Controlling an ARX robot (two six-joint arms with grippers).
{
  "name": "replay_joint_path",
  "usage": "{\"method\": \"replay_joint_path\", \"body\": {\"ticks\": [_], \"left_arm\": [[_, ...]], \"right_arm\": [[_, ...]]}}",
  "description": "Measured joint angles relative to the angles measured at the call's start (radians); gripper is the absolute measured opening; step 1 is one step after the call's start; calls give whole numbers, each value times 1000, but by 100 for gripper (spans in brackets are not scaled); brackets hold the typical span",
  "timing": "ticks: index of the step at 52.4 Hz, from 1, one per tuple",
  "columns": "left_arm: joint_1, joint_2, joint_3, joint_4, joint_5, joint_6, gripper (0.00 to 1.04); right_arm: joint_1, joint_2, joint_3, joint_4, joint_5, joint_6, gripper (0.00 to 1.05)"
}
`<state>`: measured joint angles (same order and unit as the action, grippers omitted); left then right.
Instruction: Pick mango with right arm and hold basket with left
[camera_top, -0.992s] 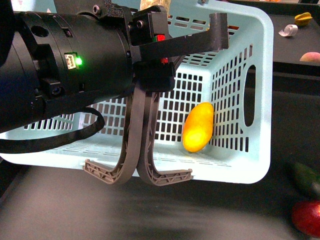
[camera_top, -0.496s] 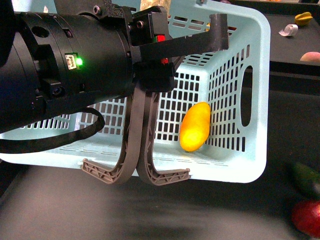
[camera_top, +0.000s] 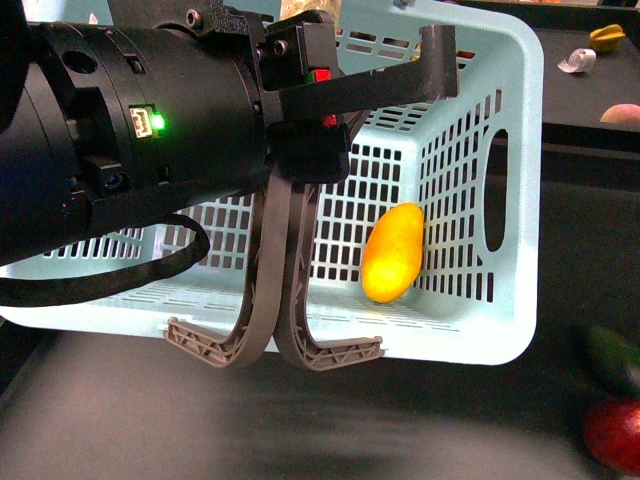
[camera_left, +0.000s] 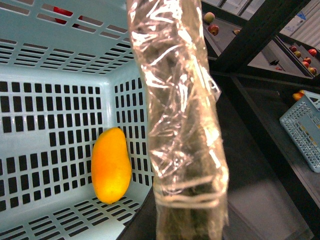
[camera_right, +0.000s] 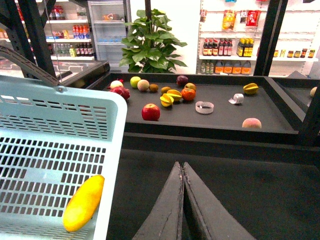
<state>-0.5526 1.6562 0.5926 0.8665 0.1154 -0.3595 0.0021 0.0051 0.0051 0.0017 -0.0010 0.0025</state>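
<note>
Barely a change from half a second ago: the basket (camera_top: 525, 250) has swayed a hair to the right. The mango (camera_top: 392, 252) is still leaning in the same inside corner against the slotted wall. The left hand (camera_top: 370, 90) keeps its hold on the basket, its two grey-brown fingers closed together beneath the black left arm (camera_top: 130, 150), green light (camera_top: 157, 123) glowing.

The right hand (camera_right: 181, 164) is pinched closed on nothing, hovering over the bare dark table (camera_right: 240, 180) just beside the basket's rim. From there the mango (camera_right: 83, 202) lies low along the wall.

Beyond, a raised black shelf (camera_right: 220, 117) carries a red apple (camera_right: 151, 112), a peach (camera_right: 251, 123) and more fruit. A potted plant (camera_right: 152, 45) and shop shelving stand behind it.

To the basket's right is an open strip of table, then a green fruit (camera_top: 610, 355) and a red fruit (camera_top: 612, 435) at the frame's edge.
</note>
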Motion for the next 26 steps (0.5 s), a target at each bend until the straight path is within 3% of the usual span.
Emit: {"method": "replay_joint_path", "body": {"ticks": [11, 26], "left_arm": [[0, 0, 0, 0, 0, 0, 6], [0, 0, 0, 0, 0, 0, 6]], "right_arm": [[0, 0, 0, 0, 0, -1, 2], [0, 0, 0, 0, 0, -1, 54]]}}
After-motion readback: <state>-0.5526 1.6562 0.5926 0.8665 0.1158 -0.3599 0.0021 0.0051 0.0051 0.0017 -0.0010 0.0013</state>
